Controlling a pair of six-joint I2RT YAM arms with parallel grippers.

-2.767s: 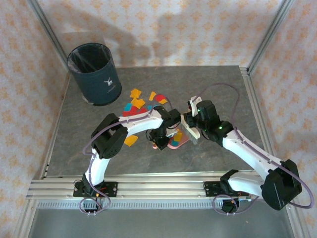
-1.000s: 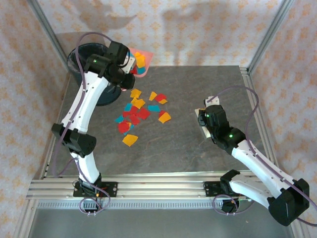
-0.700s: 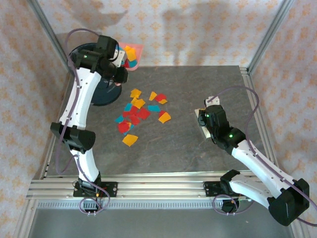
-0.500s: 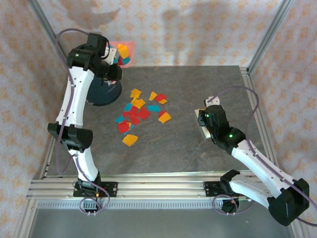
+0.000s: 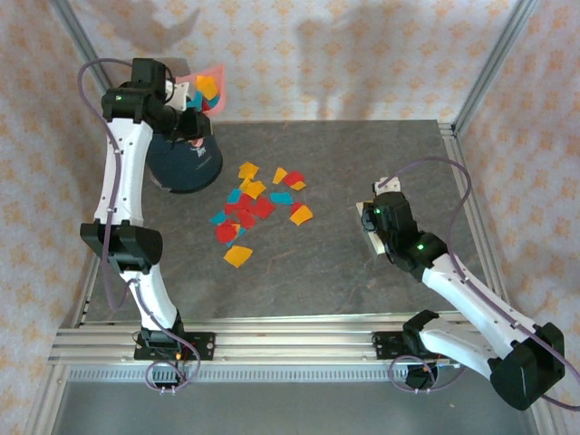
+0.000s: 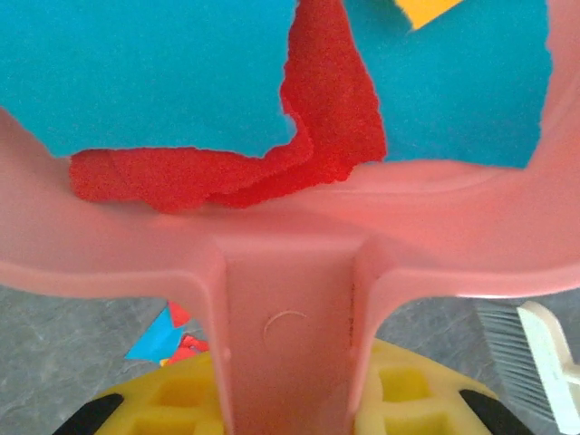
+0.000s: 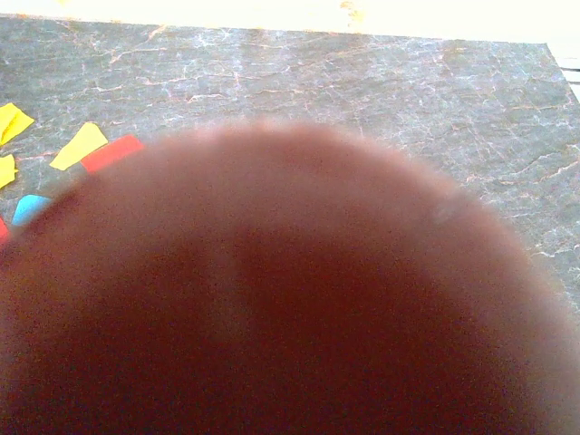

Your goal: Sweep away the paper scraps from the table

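Top external view
Paper scraps: a loose cluster of red, orange-yellow and teal paper scraps point(image 5: 249, 207) lies flat on the table point(image 5: 362, 154), left of its middle.
Bin: a dark round bin point(image 5: 186, 163) stands on the table to the far left of the cluster.
Left gripper: the left gripper point(image 5: 181, 95) is raised high, at the bin's right side, and is pinched on a pink dustpan point(image 5: 215, 71).
Dustpan load: more scraps, orange, red and teal, lie in the pan, which is held up by the bin's right rim.
Right gripper: the right gripper point(image 5: 376, 216) is low over the table, well to the right of the cluster. Its fingers are hidden under the wrist, so I cannot tell whether they are spread or closed.
Brush: a white brush point(image 5: 371, 239) sticks out from under that gripper on two sides.

Left wrist view
Grip: the dustpan point(image 6: 91, 254) handle runs down between the yellow pads point(image 6: 408, 399) of the left gripper point(image 6: 290, 399), which press on it from both sides.
Pan contents: teal, red and orange scraps point(image 6: 326, 118) lie against the pan's back wall.
Below: a few scraps lie on the table point(image 6: 54, 344); the brush point(image 6: 535, 353) is to their right.

Right wrist view
Foreground: a blurred brown-red mass point(image 7: 272, 299) is close to the lens.
Scraps: yellow, red and blue paper scraps point(image 7: 86, 145) lie on the table point(image 7: 362, 82), left of that mass.
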